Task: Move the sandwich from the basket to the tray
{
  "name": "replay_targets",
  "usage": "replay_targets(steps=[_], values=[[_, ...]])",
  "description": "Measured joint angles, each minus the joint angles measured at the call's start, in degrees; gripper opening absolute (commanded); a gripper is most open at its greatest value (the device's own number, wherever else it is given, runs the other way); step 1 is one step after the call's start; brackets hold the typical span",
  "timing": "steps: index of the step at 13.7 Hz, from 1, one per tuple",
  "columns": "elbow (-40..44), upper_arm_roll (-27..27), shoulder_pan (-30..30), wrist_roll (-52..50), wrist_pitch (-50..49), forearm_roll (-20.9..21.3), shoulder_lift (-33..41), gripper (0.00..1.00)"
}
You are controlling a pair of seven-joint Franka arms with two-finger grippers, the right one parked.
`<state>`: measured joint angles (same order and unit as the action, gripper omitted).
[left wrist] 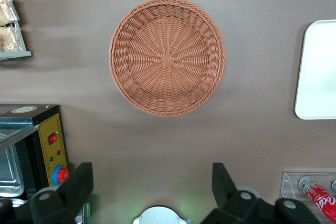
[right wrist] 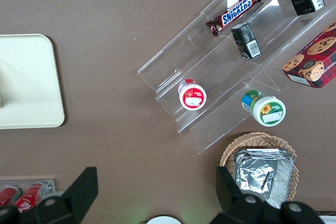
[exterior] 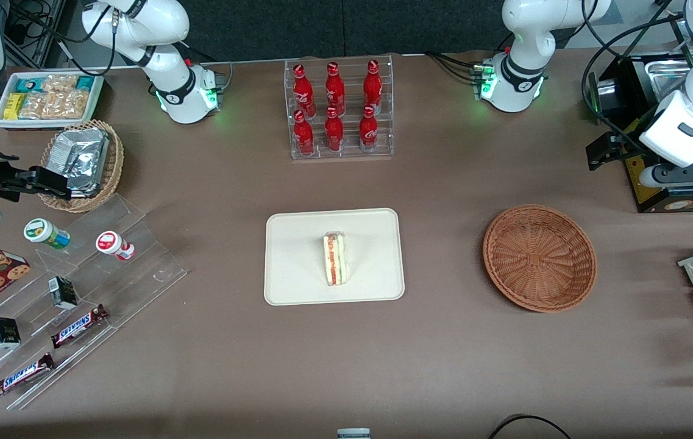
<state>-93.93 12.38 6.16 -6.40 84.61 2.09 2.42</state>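
the jaws of the gripper [left wrist: 152,190] stand wide apart with nothing between them, held high over the desk [exterior: 444,366], above bare surface just beside the basket [left wrist: 167,56] on the side away from the front camera. the basket itself holds nothing; its woven floor shows bare right across. taking the basket as the landmark, the tray [exterior: 334,256] lies well apart from it toward the parked arm's end of the desk, about level with it, and the sandwich [exterior: 335,258] lies on the tray near its middle, on its side with the red and green filling facing up. a clear rack of red bottles [exterior: 339,108] is farther from the front camera than the basket, above the tray's line. a black appliance with a red switch [left wrist: 52,138] sits near the basket toward the working arm's end. judged from how things lie, the task looks essentially done: the sandwich is out of the basket, on the tray and free of the jaws. nothing seems left but for the arm to settle clear.
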Motion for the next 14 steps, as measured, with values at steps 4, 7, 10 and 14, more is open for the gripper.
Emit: replay_targets(steps=[4,7,10,14], values=[[0.1,-2.1,-4.1,-0.2,-1.0,0.0,0.0,1.00],[0.2,-7.9,-8.6,-0.1,-1.1,0.1,0.0,1.00],[0.2,-9.2,-9.3,-0.1,-1.1,0.0,0.0,1.00],[1.4,-9.2,-9.5,-0.1,-1.1,0.0,0.0,1.00]])
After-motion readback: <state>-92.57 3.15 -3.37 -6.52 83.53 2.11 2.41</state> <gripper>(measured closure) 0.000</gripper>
